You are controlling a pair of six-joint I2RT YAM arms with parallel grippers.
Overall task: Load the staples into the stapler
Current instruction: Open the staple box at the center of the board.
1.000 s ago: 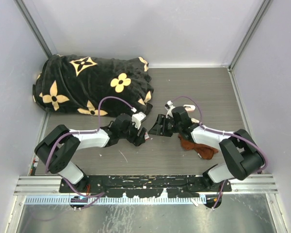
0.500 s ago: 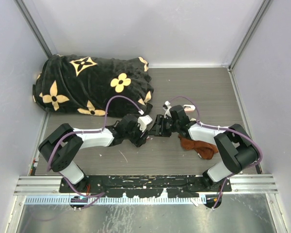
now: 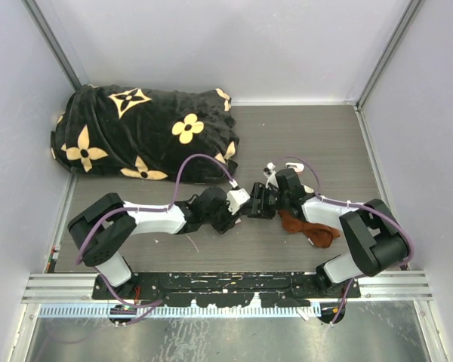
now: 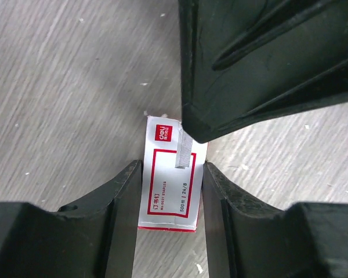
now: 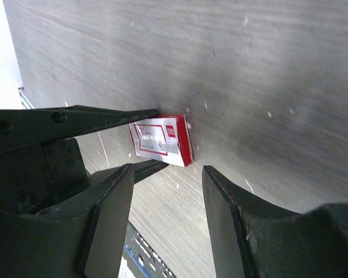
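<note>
The staples' small white box [image 4: 168,188] with its red label lies on the wood table, and a short strip of clear tape is stuck on top of it. My left gripper [image 4: 171,169] straddles the box, its two fingers pressed against the long sides. The right gripper [image 5: 168,174] hangs open just beyond the box [image 5: 161,142], tips pointing at it, with nothing between them. In the top view both grippers, left [image 3: 238,205] and right [image 3: 258,205], meet tip to tip at mid table and cover the box. The stapler is partly hidden behind the right gripper.
A rust-brown cloth [image 3: 309,228] lies crumpled under the right forearm. A black blanket with yellow flowers [image 3: 143,132] is heaped at the back left. Grey walls close in the table [image 3: 317,143] on three sides.
The left arm has reached rightwards and its fingers have closed in around the box. The right gripper has shifted slightly toward the near side and stayed open.
</note>
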